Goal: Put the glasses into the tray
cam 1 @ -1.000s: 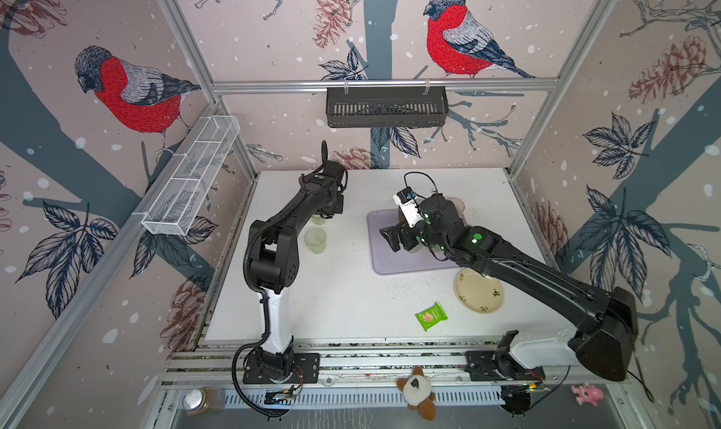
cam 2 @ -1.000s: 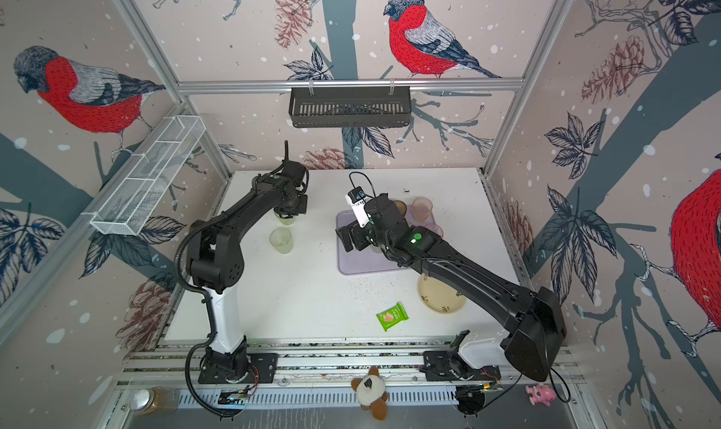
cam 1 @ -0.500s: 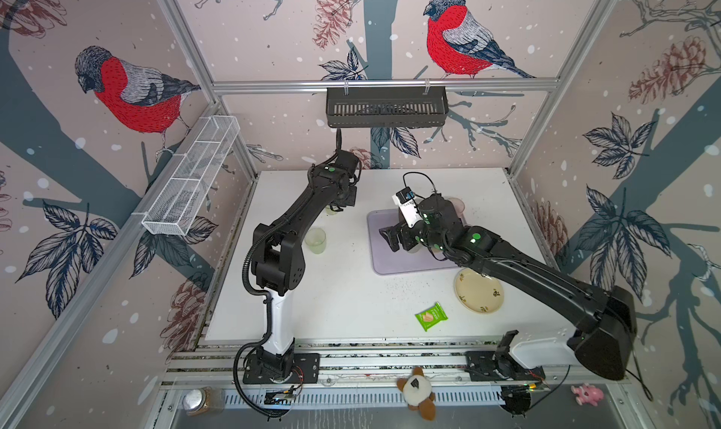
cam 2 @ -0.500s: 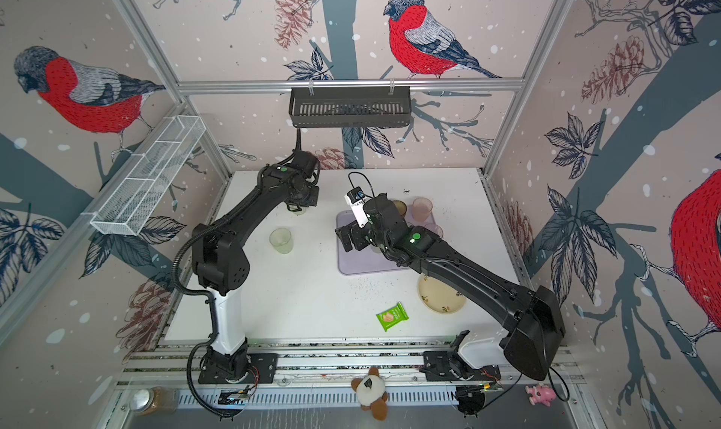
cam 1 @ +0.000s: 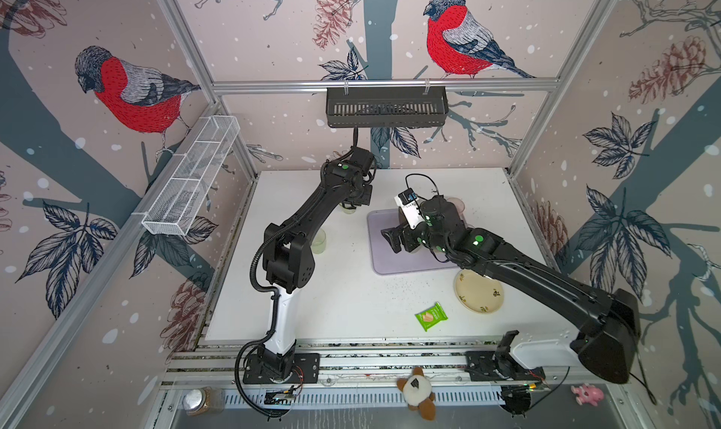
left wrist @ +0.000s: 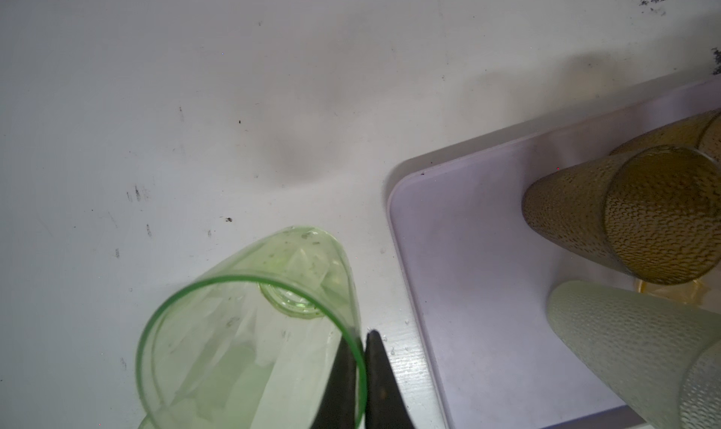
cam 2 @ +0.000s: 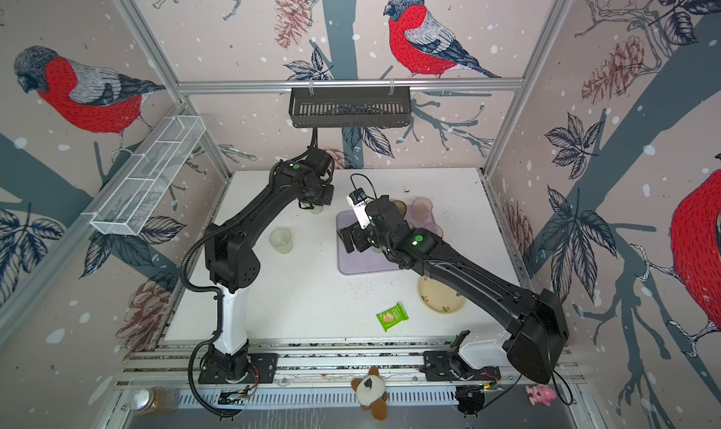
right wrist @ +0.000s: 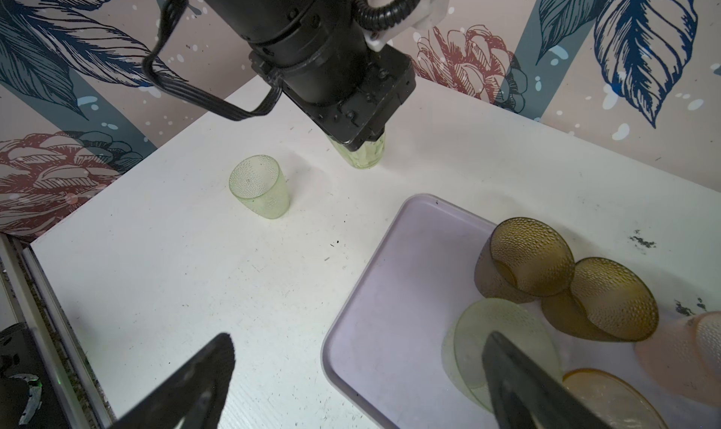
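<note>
While L claw (left wrist: pixel 364 335) clamps green glass (left wrist: pixel 242 329) rim beside tray (left wrist: pixel 468 251), R claw (right wrist: pixel 359 341) gapes over it.

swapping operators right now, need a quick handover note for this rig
Left gripper shut on a green glass by its rim, beside the tray, off its far-left corner.
Right gripper open, empty, over the tray's left part.
Done: brown glasses, frosted glass and amber glass in the tray; pink glass beside them, seating unclear.
Left: tray the held green glass, then the second green glass standing on the table.
</note>
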Action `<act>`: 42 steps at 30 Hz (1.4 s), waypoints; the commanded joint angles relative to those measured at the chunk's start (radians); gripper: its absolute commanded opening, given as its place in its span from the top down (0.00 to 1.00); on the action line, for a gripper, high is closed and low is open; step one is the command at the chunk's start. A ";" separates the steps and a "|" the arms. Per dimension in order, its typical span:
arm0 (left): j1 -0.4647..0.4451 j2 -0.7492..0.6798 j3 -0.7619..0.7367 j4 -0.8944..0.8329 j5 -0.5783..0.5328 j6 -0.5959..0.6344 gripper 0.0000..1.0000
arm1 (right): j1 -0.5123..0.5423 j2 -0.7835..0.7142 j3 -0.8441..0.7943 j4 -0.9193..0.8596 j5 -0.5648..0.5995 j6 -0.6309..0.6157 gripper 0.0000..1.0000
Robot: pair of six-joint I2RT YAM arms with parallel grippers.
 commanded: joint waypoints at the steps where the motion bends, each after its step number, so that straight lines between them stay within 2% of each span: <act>1: -0.014 0.006 0.013 -0.029 0.021 -0.019 0.97 | 0.000 -0.006 -0.002 0.019 0.013 -0.004 0.01; 25: -0.093 0.130 0.152 -0.043 0.093 -0.044 0.98 | 0.000 -0.027 -0.018 0.019 0.031 0.008 0.01; 42: -0.114 0.184 0.157 -0.025 0.107 -0.049 0.98 | -0.009 -0.011 -0.009 0.021 0.024 -0.005 0.00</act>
